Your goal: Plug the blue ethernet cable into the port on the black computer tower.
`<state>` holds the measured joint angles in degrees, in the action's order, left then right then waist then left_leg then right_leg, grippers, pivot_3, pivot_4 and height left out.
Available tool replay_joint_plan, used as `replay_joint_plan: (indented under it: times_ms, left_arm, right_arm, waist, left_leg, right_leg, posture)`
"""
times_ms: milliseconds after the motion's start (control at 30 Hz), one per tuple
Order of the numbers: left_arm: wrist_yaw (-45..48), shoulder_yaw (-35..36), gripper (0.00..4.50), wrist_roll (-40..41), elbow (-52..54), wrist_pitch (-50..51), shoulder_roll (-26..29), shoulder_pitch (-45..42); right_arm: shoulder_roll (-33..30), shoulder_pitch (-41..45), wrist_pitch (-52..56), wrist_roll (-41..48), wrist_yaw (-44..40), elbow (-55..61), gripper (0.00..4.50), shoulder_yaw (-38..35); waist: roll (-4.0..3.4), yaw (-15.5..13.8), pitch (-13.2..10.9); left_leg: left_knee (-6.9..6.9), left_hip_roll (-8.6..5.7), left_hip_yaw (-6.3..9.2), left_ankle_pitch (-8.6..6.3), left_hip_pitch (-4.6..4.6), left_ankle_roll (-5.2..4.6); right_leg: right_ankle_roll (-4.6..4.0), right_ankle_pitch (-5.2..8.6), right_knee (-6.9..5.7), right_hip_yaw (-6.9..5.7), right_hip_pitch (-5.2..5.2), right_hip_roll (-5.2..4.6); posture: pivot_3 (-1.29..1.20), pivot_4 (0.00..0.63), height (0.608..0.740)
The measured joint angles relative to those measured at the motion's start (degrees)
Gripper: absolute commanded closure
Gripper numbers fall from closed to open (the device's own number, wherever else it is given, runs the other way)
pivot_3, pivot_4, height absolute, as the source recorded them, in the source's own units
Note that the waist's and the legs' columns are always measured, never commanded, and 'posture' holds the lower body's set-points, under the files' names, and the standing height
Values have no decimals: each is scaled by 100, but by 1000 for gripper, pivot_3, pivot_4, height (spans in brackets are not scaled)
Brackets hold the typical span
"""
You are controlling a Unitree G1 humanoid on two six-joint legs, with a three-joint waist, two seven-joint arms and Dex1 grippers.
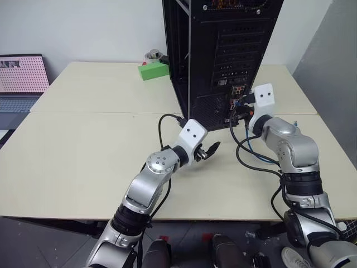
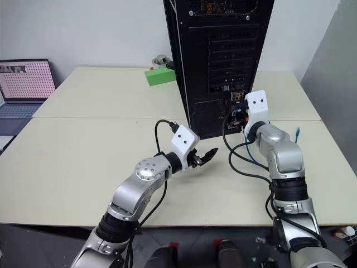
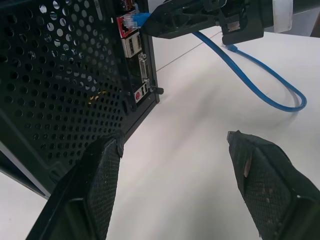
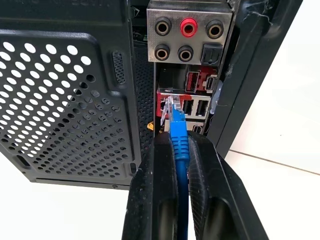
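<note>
The black computer tower (image 1: 223,56) stands upright at the back middle of the table, rear panel toward me. My right gripper (image 4: 178,145) is shut on the blue ethernet cable (image 4: 180,147) just behind its translucent plug. The plug tip is at the mouth of the red-framed port (image 4: 164,102), below the round audio jacks; how deep it sits I cannot tell. The rest of the cable (image 3: 260,70) loops over the table to the right of the tower. My left gripper (image 1: 211,149) hovers open with nothing in it, in front of the tower's lower left corner.
A green box (image 1: 153,71) with a small grey pot (image 1: 152,56) behind it sits left of the tower. A laptop (image 1: 19,84) stands at the table's far left. The cable's free end (image 2: 298,132) lies on the right. Black robot cords (image 1: 245,159) hang by my right arm.
</note>
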<state>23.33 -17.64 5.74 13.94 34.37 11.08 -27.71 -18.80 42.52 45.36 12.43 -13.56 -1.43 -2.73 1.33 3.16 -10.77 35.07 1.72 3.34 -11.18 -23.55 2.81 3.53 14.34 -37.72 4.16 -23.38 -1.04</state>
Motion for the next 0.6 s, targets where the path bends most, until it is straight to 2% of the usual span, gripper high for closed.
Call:
replay_joint_plan:
  times_ms: [600]
  left_arm:
    - [-2, 1, 996, -15, -19, -4, -11, 1]
  right_arm:
    - [162, 54, 31, 21, 112, -140, 4474, -168]
  waist:
    - [0, 17, 0]
  left_leg:
    - [0, 0, 0, 0, 1, 0]
  right_leg:
    - [0, -1, -2, 1, -1, 0]
  posture:
    - [0, 150, 740]
